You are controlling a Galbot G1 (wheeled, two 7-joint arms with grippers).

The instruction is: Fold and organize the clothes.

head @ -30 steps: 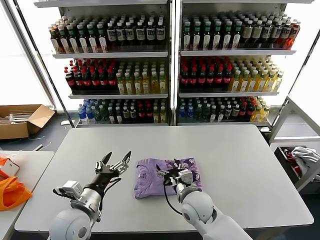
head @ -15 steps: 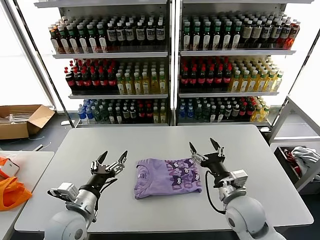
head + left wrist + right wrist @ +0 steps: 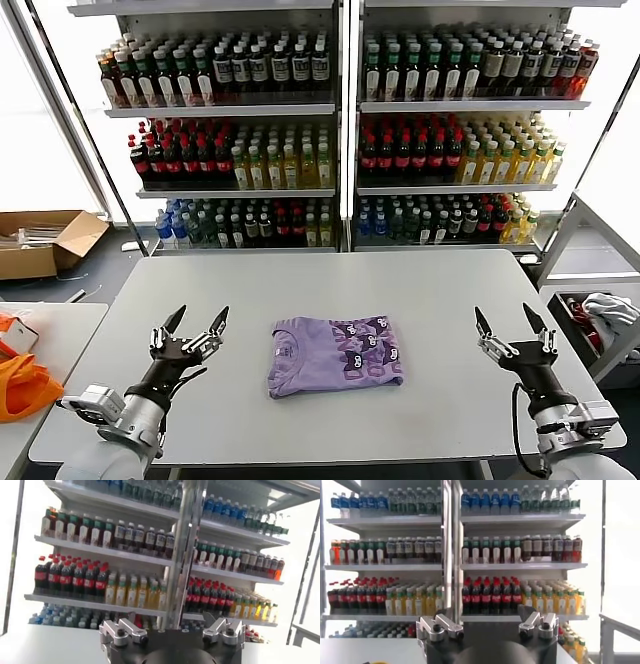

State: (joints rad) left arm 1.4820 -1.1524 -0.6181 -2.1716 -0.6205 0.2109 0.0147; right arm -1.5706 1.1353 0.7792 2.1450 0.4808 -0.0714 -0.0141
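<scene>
The folded shirt (image 3: 335, 355) lies mid-table (image 3: 450, 300) between the left gripper (image 3: 190, 325) and right gripper (image 3: 511, 329), both spread empty, both now drawn well apart from it.

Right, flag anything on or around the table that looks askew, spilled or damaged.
Nothing stands out. The folded lavender T-shirt lies flat near the middle of the table, roughly square to its edges. The left gripper and right gripper hover open on either side, clear of it. The bottle shelves behind look orderly.
</scene>
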